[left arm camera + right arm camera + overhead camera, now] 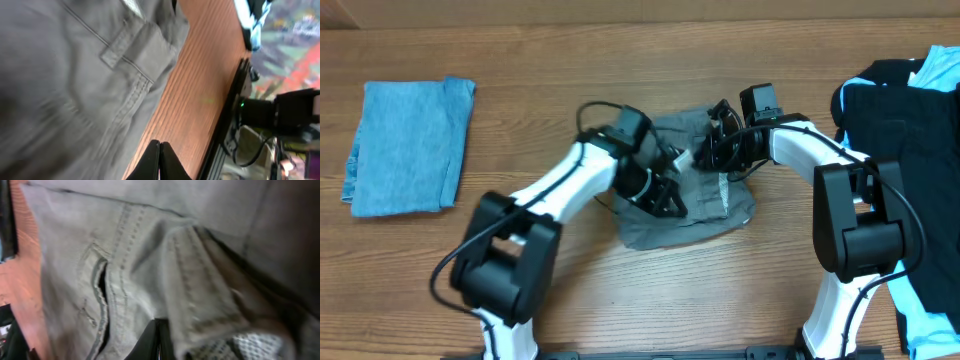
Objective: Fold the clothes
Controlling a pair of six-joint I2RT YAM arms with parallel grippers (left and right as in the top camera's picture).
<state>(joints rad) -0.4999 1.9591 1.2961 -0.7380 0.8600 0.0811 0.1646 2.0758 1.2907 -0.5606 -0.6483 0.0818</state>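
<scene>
The grey garment (705, 215) lies crumpled at the middle of the table, its stitched seams and belt loop showing in the left wrist view (75, 75) and a pocket slit in the right wrist view (140, 255). My left gripper (668, 200) is low over its left half, jaws shut with nothing between them (160, 144), tips above the cloth, in from its edge. My right gripper (705, 155) is over the garment's upper part, also shut (161, 322). A thick folded hem lies against its right finger, and I see no cloth pinched.
A folded denim-blue cloth (405, 145) lies at the far left of the wooden table (620, 60). A heap of black (890, 130) and light blue garments (935, 70) fills the right edge. The table's front edge and a frame rail (227, 125) are well away from my left gripper.
</scene>
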